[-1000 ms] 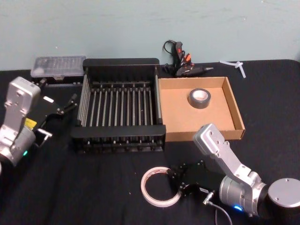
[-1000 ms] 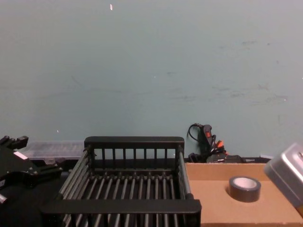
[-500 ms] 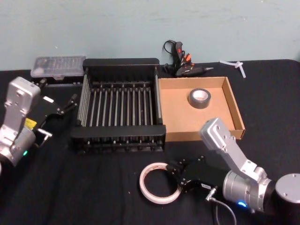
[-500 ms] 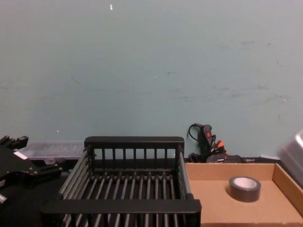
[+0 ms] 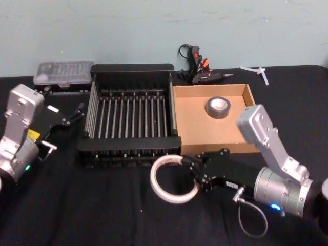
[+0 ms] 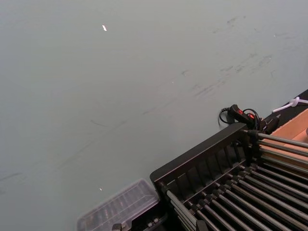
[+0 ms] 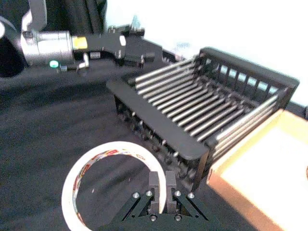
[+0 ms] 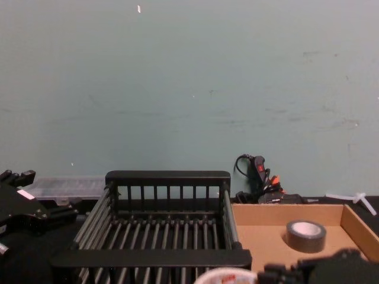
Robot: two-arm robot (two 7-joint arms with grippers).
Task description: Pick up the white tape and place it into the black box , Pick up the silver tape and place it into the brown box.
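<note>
1. Between my right gripper's (image 7: pixel 159 190) closed fingers sits the rim of the white tape (image 5: pixel 173 179), a thin ring with red print inside, held clear of the black cloth.
2. Just beyond it stands the black box (image 5: pixel 132 119), slatted plastic, its target.
3. Farther right, the silver tape (image 5: pixel 218 107), a thick dull roll, already rests in the brown box (image 5: pixel 197 138), shallow cardboard.
4. My left gripper (image 5: pixel 72 117) idles open, left of the crate.

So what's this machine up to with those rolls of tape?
It is sorting tape into boxes. The right end effector grips the wide, thin white tape ring by its rim, just in front of the black slatted plastic crate where it belongs. The small grey-silver tape roll already lies in the shallow brown cardboard tray. The left end effector sits idle beside the crate.
</note>
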